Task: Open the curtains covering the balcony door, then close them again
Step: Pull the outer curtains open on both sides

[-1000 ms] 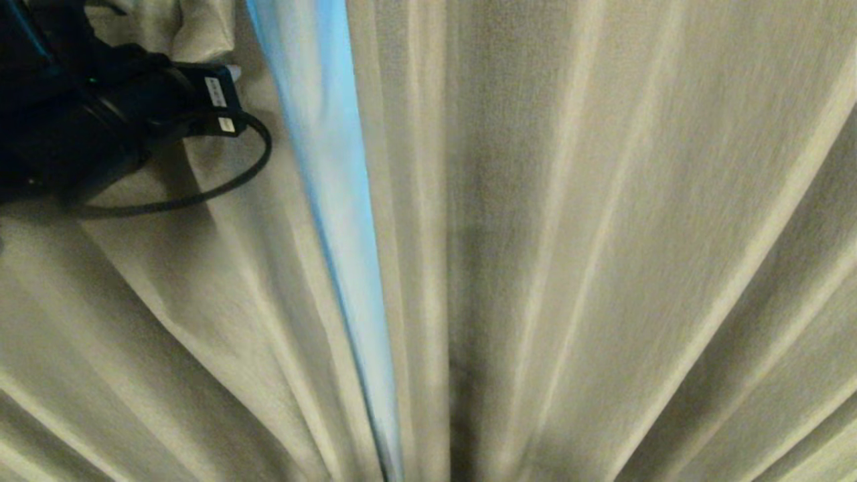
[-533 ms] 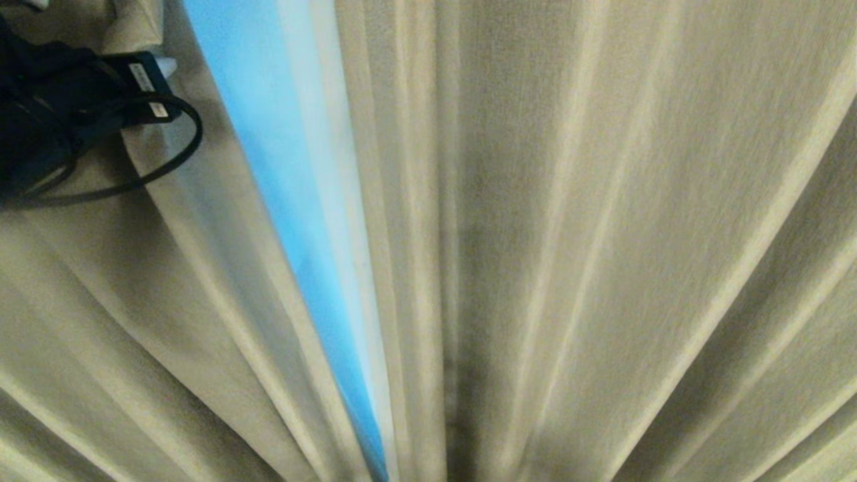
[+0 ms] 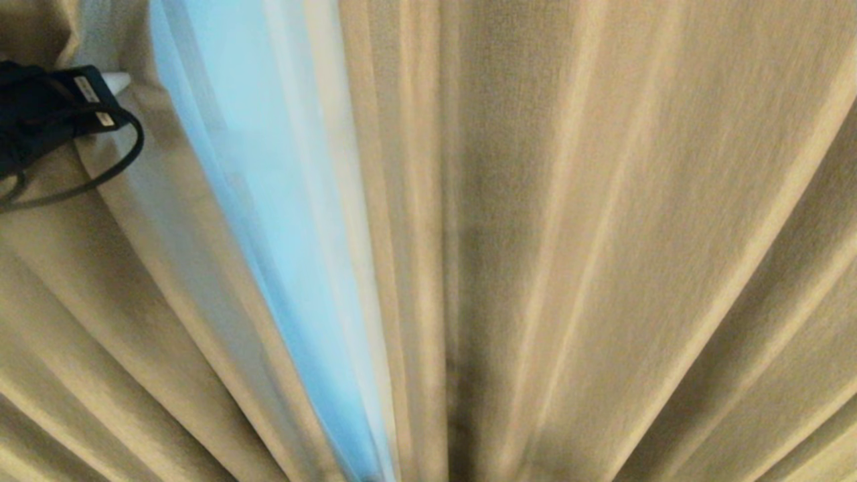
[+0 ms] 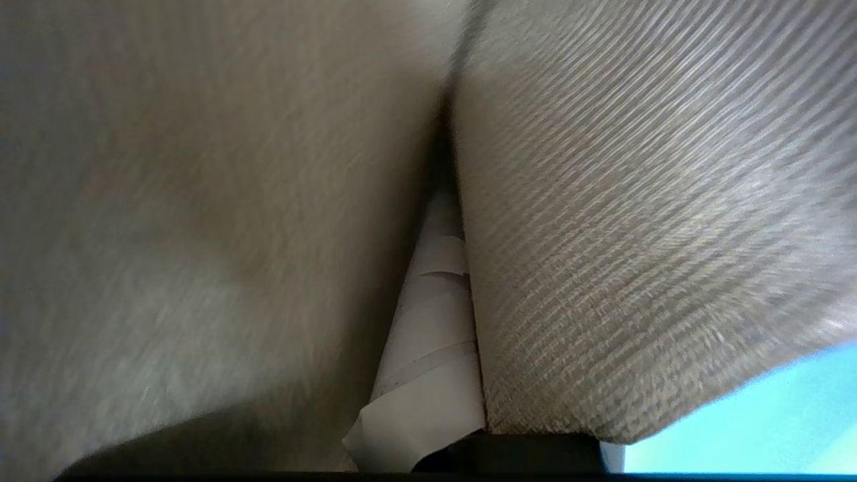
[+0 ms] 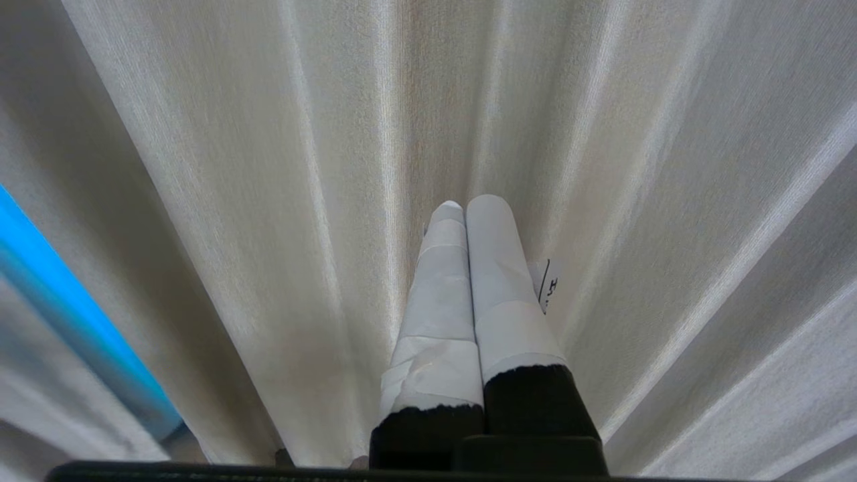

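No readable text; small labels on left arm (image 3: 40, 120) illegible.

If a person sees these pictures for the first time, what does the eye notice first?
First, the bright blue gap between the cream curtains, left of centre in the head view. Next, the left gripper at the upper left, shut on a curtain fold. The right gripper points at the pleats, shut and empty.

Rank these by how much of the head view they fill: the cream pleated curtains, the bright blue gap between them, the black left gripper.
1. Cream pleated curtains
2. Bright blue gap
3. Black left gripper, partly cut off at the picture's edge, so its true size is unsure.
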Available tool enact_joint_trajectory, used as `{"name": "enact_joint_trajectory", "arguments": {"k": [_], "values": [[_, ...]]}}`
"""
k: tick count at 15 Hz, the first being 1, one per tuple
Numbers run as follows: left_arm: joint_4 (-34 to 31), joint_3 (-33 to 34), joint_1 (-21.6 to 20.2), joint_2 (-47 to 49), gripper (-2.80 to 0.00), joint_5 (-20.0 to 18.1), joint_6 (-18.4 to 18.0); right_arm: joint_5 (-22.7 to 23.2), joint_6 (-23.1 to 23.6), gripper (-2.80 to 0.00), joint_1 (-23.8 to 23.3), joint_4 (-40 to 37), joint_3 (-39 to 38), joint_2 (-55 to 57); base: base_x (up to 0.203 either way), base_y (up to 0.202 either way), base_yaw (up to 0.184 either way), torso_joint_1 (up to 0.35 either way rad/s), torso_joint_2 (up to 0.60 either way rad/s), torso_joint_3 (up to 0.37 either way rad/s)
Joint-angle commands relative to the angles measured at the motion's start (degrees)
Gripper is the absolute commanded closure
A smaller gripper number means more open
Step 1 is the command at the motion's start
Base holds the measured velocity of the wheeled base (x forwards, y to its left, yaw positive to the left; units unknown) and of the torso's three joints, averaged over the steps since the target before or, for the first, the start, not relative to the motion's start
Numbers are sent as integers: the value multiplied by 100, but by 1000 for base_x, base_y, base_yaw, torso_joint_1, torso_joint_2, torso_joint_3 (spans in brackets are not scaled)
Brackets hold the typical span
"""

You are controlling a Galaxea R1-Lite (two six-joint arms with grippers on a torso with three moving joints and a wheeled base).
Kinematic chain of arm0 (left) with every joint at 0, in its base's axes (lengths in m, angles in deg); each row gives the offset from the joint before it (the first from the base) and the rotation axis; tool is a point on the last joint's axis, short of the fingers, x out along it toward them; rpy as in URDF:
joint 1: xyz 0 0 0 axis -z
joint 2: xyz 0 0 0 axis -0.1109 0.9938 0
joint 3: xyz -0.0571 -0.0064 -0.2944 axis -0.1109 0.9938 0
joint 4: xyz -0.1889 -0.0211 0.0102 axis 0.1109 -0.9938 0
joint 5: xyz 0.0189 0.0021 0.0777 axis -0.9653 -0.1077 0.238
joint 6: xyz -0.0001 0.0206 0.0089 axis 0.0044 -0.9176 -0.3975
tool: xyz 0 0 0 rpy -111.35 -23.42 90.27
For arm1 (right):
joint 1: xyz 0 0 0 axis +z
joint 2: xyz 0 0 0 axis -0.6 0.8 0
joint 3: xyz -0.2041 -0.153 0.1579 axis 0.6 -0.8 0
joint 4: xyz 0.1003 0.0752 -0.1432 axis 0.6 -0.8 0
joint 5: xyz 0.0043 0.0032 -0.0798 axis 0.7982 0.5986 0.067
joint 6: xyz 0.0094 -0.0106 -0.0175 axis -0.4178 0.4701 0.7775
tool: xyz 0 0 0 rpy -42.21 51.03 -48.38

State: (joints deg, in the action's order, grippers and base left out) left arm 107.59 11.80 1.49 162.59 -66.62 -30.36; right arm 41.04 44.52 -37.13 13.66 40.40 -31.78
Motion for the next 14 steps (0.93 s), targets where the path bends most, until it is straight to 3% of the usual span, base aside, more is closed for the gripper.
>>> {"name": "enact_joint_trajectory", "arguments": {"k": [1, 7, 14], "values": [[15, -3, -334, 125, 0, -159, 83, 5, 6, 0, -2, 0, 0, 2, 0, 0, 0, 0, 0, 0], [42, -32, -1148, 438, 0, -1040, 362, 5, 6, 0, -1, 0, 0, 2, 0, 0, 0, 0, 0, 0], [68, -48, -1933, 664, 0, -1431, 422, 5, 6, 0, 0, 0, 0, 2, 0, 0, 0, 0, 0, 0]]}}
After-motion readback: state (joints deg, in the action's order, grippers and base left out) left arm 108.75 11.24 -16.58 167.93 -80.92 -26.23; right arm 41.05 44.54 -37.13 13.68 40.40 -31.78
